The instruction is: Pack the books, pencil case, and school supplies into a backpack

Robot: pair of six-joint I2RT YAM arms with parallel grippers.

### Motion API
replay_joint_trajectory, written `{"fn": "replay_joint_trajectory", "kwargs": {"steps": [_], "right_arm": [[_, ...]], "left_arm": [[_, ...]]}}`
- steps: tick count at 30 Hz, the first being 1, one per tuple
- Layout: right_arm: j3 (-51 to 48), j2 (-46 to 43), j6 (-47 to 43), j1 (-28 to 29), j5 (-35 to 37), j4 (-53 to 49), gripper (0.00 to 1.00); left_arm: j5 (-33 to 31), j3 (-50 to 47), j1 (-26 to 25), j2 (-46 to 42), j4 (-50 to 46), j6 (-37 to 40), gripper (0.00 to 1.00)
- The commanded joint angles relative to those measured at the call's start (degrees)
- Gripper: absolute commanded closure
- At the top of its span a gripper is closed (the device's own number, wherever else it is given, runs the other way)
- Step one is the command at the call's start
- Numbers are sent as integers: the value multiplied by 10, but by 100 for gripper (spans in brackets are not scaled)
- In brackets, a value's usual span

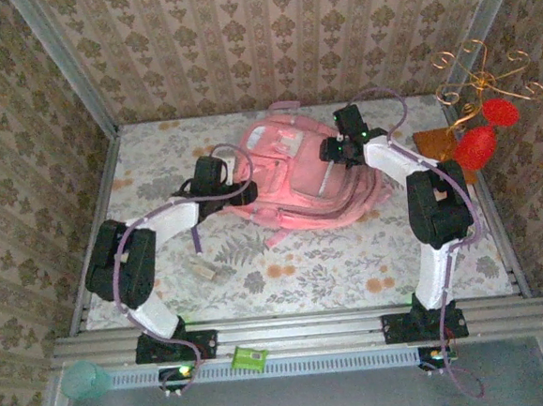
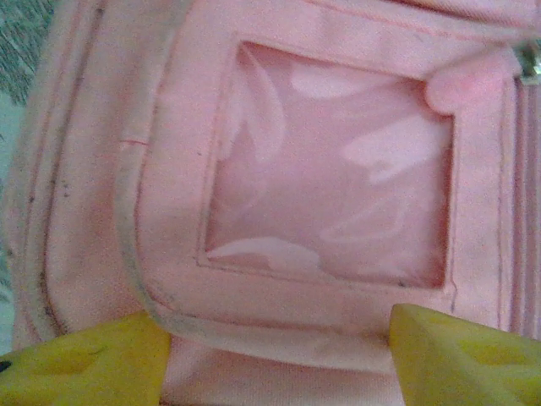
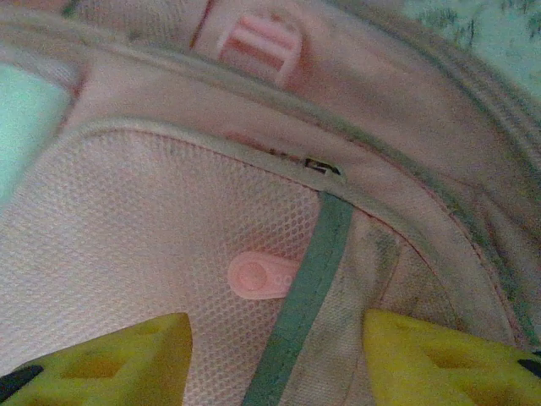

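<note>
Nearest the arm bases, a small pale block (image 1: 208, 270) lies on the flowered table (image 1: 352, 272). Beyond it, the pink backpack (image 1: 294, 192) lies flat in the middle of the table. The left gripper (image 2: 279, 342) is open at the backpack's left side, its yellow fingers (image 2: 84, 364) spread below a clear window pocket (image 2: 330, 178). The right gripper (image 3: 275, 347) is open over the mesh (image 3: 127, 237), near a pink tab (image 3: 258, 275). Any print on the tab is too blurred to read.

Backpack (image 2: 101, 169) close up, clear window pocket (image 2: 330, 178) centre; left pincer (image 2: 279, 326) jaws apart below pocket edge.
</note>
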Motion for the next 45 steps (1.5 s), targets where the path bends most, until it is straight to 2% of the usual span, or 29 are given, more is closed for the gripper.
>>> {"fn": "replay_joint_trajectory", "kwargs": {"steps": [1, 3, 6, 9, 12, 15, 20, 24, 31, 34, 39, 45], "right_arm": [[5, -57, -42, 14, 40, -37, 41], [-24, -108, -50, 29, 53, -31, 39], [-83, -184, -53, 69, 63, -20, 35], [-146, -248, -48, 121, 65, -8, 33], [-210, -288, -17, 156, 14, 26, 32], [-250, -298, 18, 182, -34, 56, 31], [-275, -277, 47, 247, -39, 87, 31], [-286, -258, 68, 276, -23, 120, 31], [-285, -216, 96, 304, -24, 143, 33], [-296, -220, 105, 308, -23, 146, 34], [-320, -240, 137, 315, -17, 169, 37], [-321, -232, 191, 343, 42, 197, 41]], "left_arm": [[17, -35, -22, -45, -27, -16, 29], [1, -44, -22, -87, -21, -16, 25], [-66, -62, -19, -149, -9, -15, 20], [-99, -87, 9, -183, 2, -34, 16], [-30, -72, 48, -151, -22, -56, 15], [33, -47, 60, -101, -24, -64, 13], [76, -8, 65, -37, -16, -61, 11], [90, 5, 65, 3, 5, -78, 14], [107, -8, 66, 37, 60, -106, 30], [112, -26, 65, 33, 85, -117, 43], [109, -47, 65, 16, 96, -118, 70], [109, -51, 66, 6, 91, -107, 97]]}}
